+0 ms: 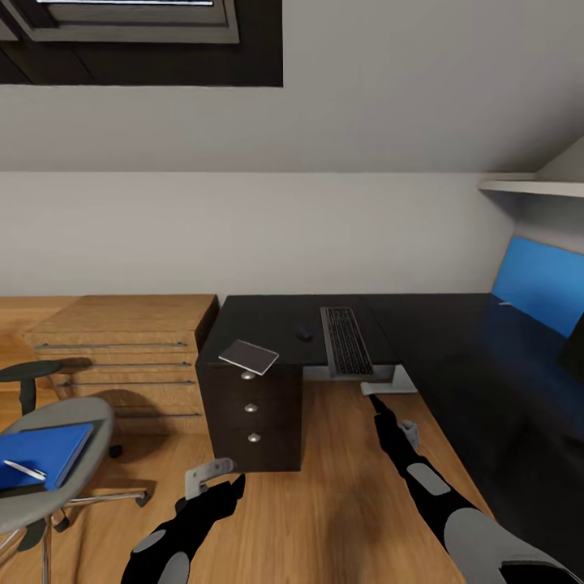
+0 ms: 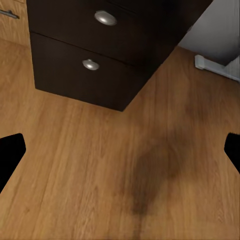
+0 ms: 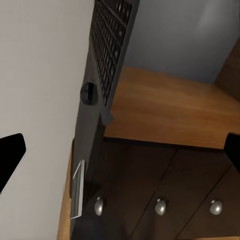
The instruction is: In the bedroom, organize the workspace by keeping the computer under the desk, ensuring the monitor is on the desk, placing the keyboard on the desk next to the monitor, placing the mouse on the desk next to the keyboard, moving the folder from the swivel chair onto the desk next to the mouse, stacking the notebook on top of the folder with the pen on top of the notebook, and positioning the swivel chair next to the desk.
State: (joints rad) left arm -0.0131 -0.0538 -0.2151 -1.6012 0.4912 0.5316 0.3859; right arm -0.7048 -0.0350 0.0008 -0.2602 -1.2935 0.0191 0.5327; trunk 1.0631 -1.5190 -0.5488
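The swivel chair (image 1: 49,454) is cut off by the head view's edge at 8 o'clock; its back and base are only partly seen. The blue folder (image 1: 40,456) on the seat is clipped by the same edge, but the white pen (image 1: 24,470) lying on it is whole in view. At 3 o'clock a dark object (image 1: 574,349) on the desk (image 1: 454,365) is cut by the frame and cannot be identified. The mouse (image 1: 305,332) is too small for detail. In both wrist views the fingertips (image 2: 11,155) (image 3: 11,160) are seen only as black shapes at the frame edges. The keyboard (image 3: 107,45) is cropped in the right wrist view.
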